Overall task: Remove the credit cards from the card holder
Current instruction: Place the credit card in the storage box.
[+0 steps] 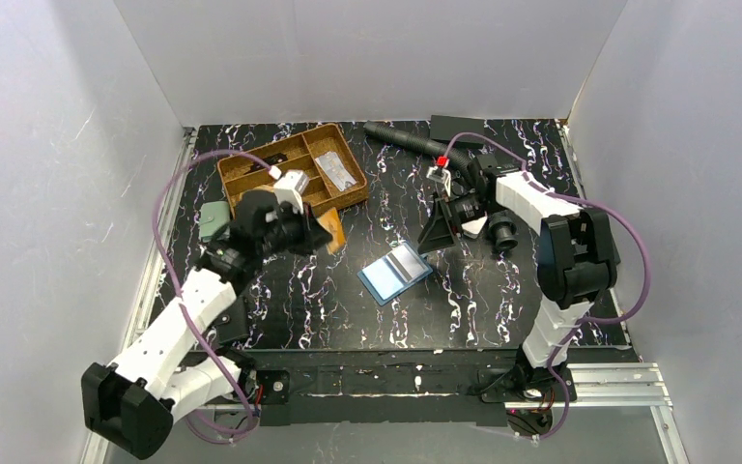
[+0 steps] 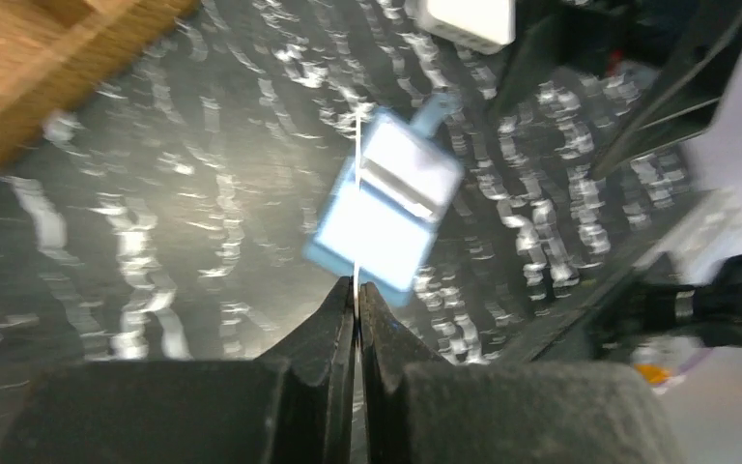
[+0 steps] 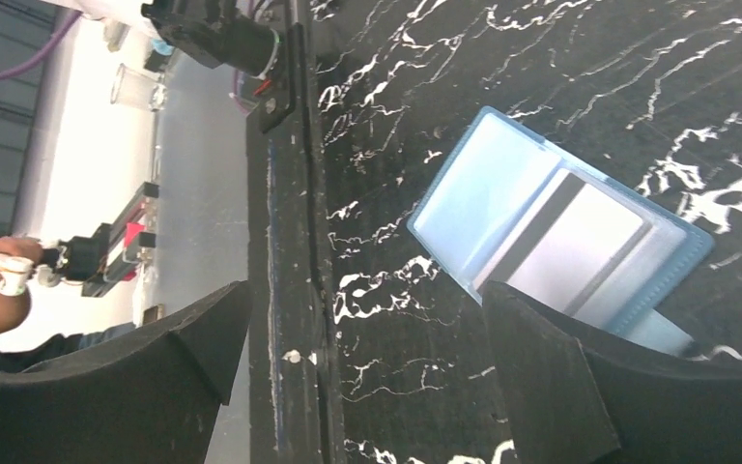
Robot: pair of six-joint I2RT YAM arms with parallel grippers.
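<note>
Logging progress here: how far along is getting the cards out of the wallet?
Done: one orange card is out of the open wallet. In hand: the shut left gripper pinches it. Left: a card with a dark stripe sits in the wallet's pocket; the right gripper hovers open near it.

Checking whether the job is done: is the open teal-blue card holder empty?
No, a pale card with a dark magnetic stripe sits tucked in one half of the open teal-blue bifold card holder.
</note>
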